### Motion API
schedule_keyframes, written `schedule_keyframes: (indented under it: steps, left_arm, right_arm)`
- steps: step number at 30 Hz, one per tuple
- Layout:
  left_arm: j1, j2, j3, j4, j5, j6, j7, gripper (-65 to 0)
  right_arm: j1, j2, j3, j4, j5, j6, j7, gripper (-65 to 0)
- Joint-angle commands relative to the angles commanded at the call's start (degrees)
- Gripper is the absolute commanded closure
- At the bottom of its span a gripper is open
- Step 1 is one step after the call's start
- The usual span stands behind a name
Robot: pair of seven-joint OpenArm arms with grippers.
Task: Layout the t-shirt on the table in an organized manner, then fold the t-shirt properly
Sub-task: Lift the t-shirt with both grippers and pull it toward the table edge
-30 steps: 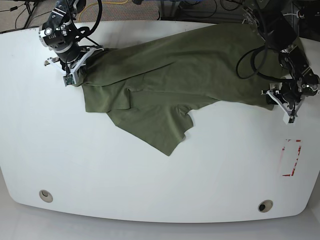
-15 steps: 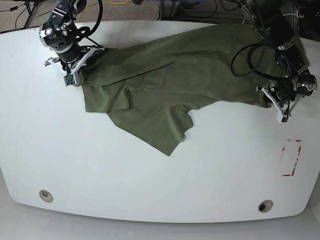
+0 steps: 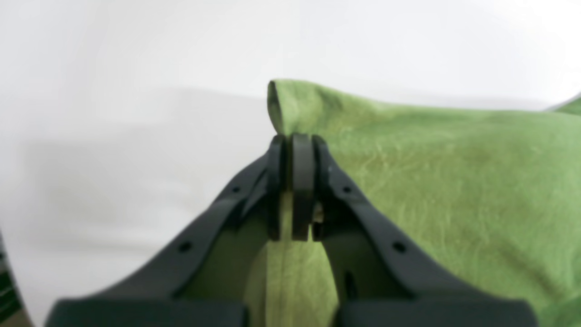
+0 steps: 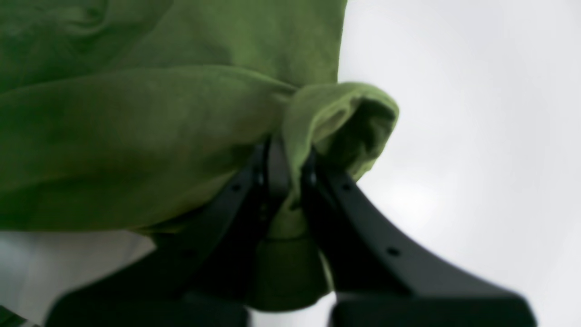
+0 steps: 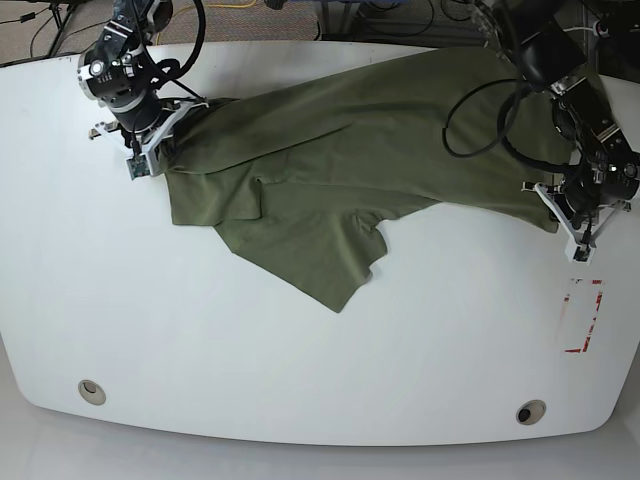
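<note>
The olive-green t-shirt (image 5: 340, 150) lies stretched across the back half of the white table (image 5: 250, 340), with a pointed flap hanging toward the middle. My right gripper (image 5: 150, 160) at the base view's left is shut on one end of the t-shirt (image 4: 290, 113); a rolled fold of cloth bulges past its black fingers (image 4: 277, 168). My left gripper (image 5: 562, 215) at the base view's right is shut on the other end of the t-shirt (image 3: 408, 181), a thin fold pinched between its pads (image 3: 302, 181).
A red tape rectangle (image 5: 582, 315) lies near the right edge, just below the left gripper. Two round metal grommets (image 5: 92, 391) (image 5: 530, 411) sit near the front edge. Black cables (image 5: 480, 105) loop over the shirt's right part.
The left gripper shifted slightly right and down with its end of the shirt. The right gripper stayed about in place. The shirt's flap stayed put.
</note>
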Motion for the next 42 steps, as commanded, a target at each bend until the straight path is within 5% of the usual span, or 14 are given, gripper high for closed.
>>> schedule_keyframes:
  steps: [8, 22, 42]
  left_arm:
    - [-1.8, 0.0, 0.0, 4.0, -3.3, 0.0, 3.7, 0.0]
    - [-7.0, -0.2, 0.0, 4.2, -4.8, 0.0, 3.8, 0.0]
    - [-36.7, -0.2, 1.4, 4.2, -4.7, 0.0, 7.1, 0.0]
  right_arm:
    - [1.5, 0.1, -0.2, 0.0, -0.1, 0.0, 0.0, -0.3]
    - [7.8, 0.6, -0.2, -0.1, -0.5, 0.0, -0.4, -0.5]
    - [36.0, 13.2, -10.0, -0.4, -0.5, -0.13, -0.5, -0.6]
